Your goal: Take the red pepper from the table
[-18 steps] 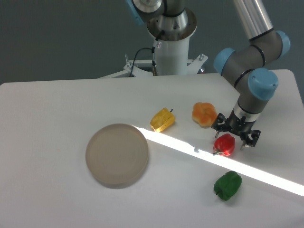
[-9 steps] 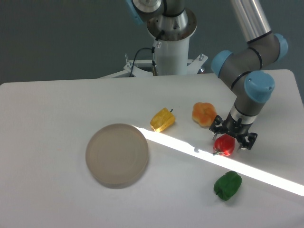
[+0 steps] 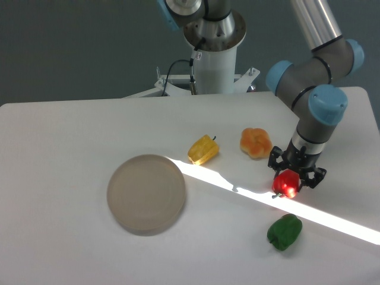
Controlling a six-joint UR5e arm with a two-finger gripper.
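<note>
The claw (image 3: pixel 291 179) has now clenched on the red pepper (image 3: pixel 287 183), which sat free on the desk (image 3: pixel 71 148) a moment ago, just front-right of the orange-brown bread roll.

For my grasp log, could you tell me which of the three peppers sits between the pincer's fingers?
The small glossy red pepper; the pincer encloses it, not the others.

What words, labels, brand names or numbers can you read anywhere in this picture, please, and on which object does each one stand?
None: no readable text shows on the arm, the gripper, the red pepper, the other peppers, the round grey-beige disc or the table.
</note>
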